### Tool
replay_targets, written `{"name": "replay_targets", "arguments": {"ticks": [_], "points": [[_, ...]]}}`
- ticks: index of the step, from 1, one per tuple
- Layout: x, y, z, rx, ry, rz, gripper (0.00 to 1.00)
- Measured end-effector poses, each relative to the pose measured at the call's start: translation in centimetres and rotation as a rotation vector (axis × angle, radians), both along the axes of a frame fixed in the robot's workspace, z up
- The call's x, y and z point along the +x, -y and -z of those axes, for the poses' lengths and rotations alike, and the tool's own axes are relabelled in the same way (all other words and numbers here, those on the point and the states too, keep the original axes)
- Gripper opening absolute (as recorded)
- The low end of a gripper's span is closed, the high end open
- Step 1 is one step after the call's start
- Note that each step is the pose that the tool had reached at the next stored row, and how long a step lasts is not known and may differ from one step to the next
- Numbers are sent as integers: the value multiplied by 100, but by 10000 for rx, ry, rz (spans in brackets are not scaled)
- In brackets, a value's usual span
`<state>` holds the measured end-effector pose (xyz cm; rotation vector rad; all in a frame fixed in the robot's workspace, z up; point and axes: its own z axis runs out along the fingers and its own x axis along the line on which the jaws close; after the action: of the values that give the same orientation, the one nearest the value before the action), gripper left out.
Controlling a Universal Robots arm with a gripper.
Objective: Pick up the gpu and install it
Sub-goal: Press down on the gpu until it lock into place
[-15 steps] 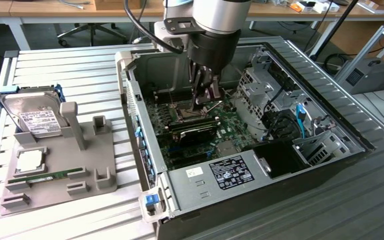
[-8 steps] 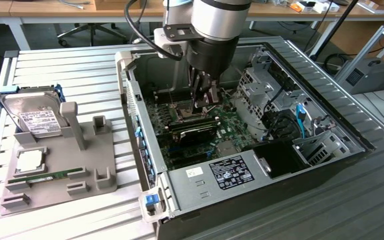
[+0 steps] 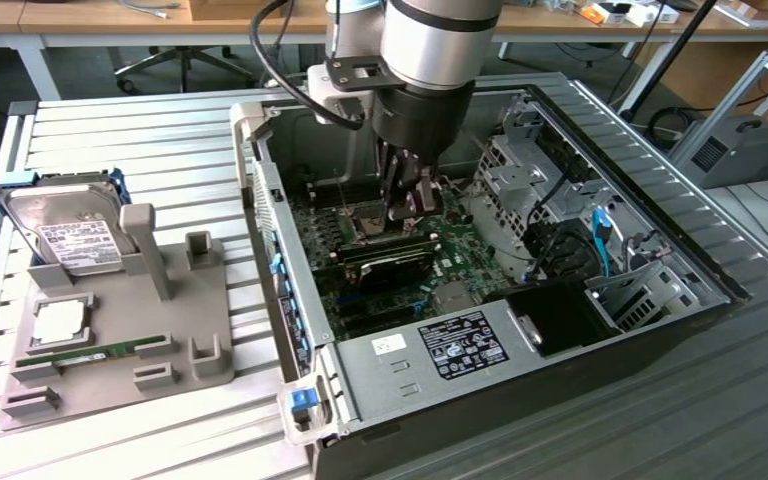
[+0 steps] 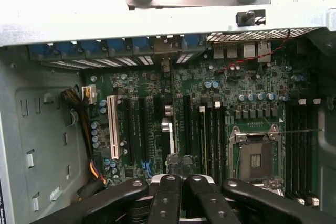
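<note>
Closest to me is the near end of the open computer case [image 3: 357, 375], with one blue latch [image 3: 301, 401] at its corner and one labelled power supply [image 3: 464, 345] just behind. On the exterior view's left, close beside the case wall, a grey fixture tray [image 3: 197, 375] sits on the slatted table [image 3: 157, 170]. It holds one memory stick [image 3: 97, 350] lying flat, one processor chip [image 3: 61, 322] and, at the far end, one hard drive [image 3: 71, 232] leaning in a blue frame.

Further in, the gpu [image 3: 387, 268] stands on edge across the motherboard [image 3: 471, 255]. In the wrist view it runs as a thin line [image 4: 170, 106], its bracket end at the case's rear wall. It has slots on both sides, including one white slot [image 4: 111, 127].

The gripper [image 3: 404, 208] hangs right over the card with its fingers [image 4: 168, 192] pressed together, tips clear of the card's top edge. It is not pinching it. The arm comes down mid-case, with the drive cage [image 3: 524, 165] close on the exterior view's right and the wall further off on its left.

Beyond are benches and one office chair [image 3: 184, 65].
</note>
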<state>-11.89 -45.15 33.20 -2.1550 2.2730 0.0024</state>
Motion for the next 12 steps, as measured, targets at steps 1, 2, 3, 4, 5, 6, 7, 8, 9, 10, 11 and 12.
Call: {"name": "replay_targets", "arguments": {"ticks": [1, 2, 3, 4, 5, 6, 7, 8, 9, 10, 11, 12], "points": [[0, 0, 0, -1, -1, 0, 11], [0, 0, 0, 0, -1, 0, 11], [0, 0, 0, 0, -1, 0, 11], [0, 0, 25, 1, 1, 0, 11], [0, 0, 35, 0, 1, 0, 11], [0, 0, 50, 1, 3, 0, 11], [-2, 0, 70, 0, 4, 0, 11], [-5, 0, 88, 0, 6, 1, 11], [-7, 0, 111, 0, 7, 0, 11], [-8, 0, 130, -1, 9, 0, 11], [-9, 0, 148, 1, 11, -1, 11], [-11, 0, 169, 1, 11, 0, 11]]}}
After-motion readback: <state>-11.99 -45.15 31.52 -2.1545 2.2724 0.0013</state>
